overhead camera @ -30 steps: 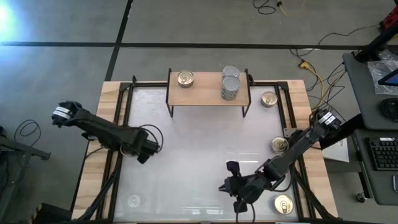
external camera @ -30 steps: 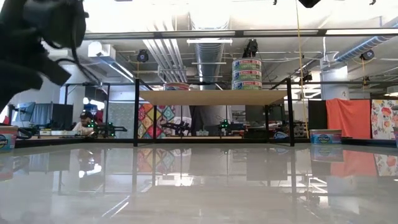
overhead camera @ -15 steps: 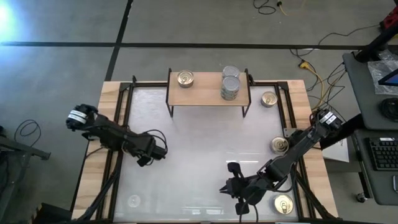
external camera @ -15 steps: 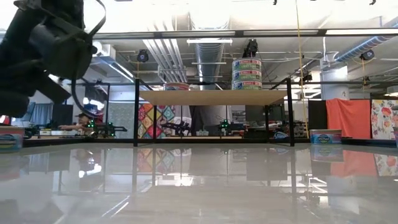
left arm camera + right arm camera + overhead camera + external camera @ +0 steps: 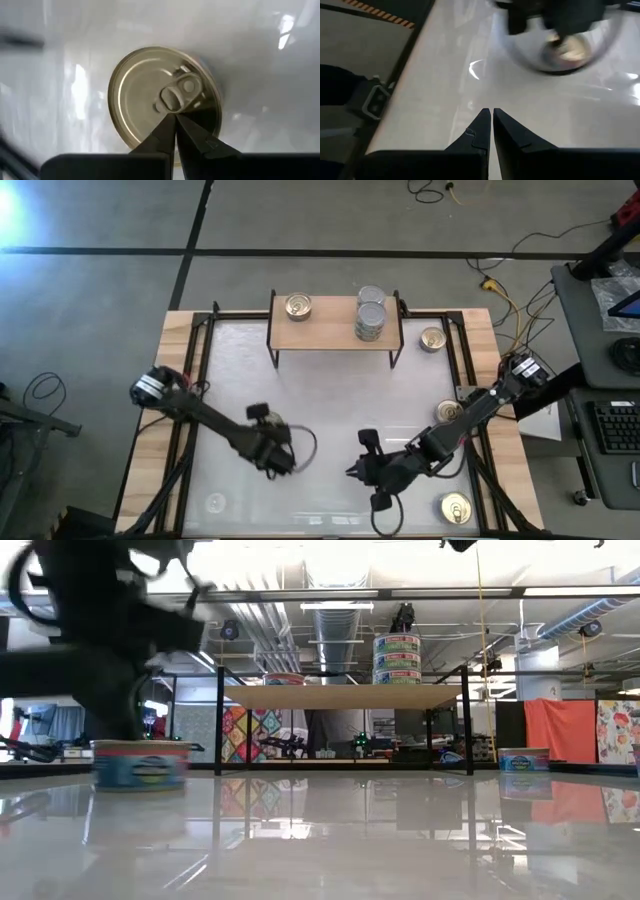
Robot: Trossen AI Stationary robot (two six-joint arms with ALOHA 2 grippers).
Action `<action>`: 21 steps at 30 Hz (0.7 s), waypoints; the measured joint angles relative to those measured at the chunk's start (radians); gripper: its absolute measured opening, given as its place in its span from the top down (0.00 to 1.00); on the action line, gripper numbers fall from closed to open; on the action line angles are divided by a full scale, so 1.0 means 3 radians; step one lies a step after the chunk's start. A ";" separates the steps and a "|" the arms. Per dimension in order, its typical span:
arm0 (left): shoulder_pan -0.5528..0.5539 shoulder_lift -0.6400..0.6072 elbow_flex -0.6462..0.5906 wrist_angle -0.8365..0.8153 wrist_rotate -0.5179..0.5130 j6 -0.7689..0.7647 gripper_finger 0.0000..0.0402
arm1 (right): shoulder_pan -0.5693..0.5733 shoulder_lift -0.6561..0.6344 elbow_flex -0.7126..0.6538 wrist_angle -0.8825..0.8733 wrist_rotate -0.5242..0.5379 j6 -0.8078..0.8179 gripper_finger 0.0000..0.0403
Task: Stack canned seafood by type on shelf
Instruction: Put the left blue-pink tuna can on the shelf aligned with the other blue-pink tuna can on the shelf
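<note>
Toward the near left of the worktop point(image 5: 330, 395), the left pincer point(image 5: 277, 459) hangs low at the end of its outstretched arm, and the move ahead depends on what lies straight below it. In the left wrist view the two fingers are pressed together, with their tips over the lid of a gold-lidded tin point(image 5: 150, 95), right at its pull ring. I cannot tell whether the tips touch the lid or hover just off it. From above the arm hides this tin, but the low view shows it standing upright on the worktop point(image 5: 140, 762), blue label outward, beneath the blurred arm. The tin is round and has no long axis, so approach angle matters little; only the pull ring gives it a direction. I judge that the fingers must part before they can straddle the rim, since a closed pincer can only nudge or press. Just right of it, near the middle of the near edge, the right pincer point(image 5: 362, 471) is also closed, on nothing, and points across at the left one. It is close to this tin, but the left is plainly nearer. Farther right, three more gold-lidded tins lie loose: one beside the shelf's right end point(image 5: 432, 338), one half hidden by the right arm point(image 5: 447, 412) and one at the near right corner point(image 5: 455, 508). The shelf point(image 5: 335, 330) stands well apart at the far edge. A lone gold tin point(image 5: 298, 306) sits on its left end and a silver-lidded stack point(image 5: 370, 320) on its right, so the tin under the left pincer probably belongs on the left end.
</note>
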 joint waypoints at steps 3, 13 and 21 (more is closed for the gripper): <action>-0.0183 0.0090 0.0339 0.0045 -0.0028 0.0098 1.00 | -0.0091 -0.0028 0.0000 -0.0036 0.0001 -0.0090 0.97; -0.0992 -0.0442 0.0232 0.0011 -0.0614 -0.1031 1.00 | -0.0523 -0.0023 0.0001 -0.0090 -0.0020 -0.0356 0.97; -0.1522 -0.0666 -0.0604 0.0905 -0.1020 -0.2491 0.95 | -0.0834 0.0039 -0.0012 0.0075 -0.0390 -0.0652 0.97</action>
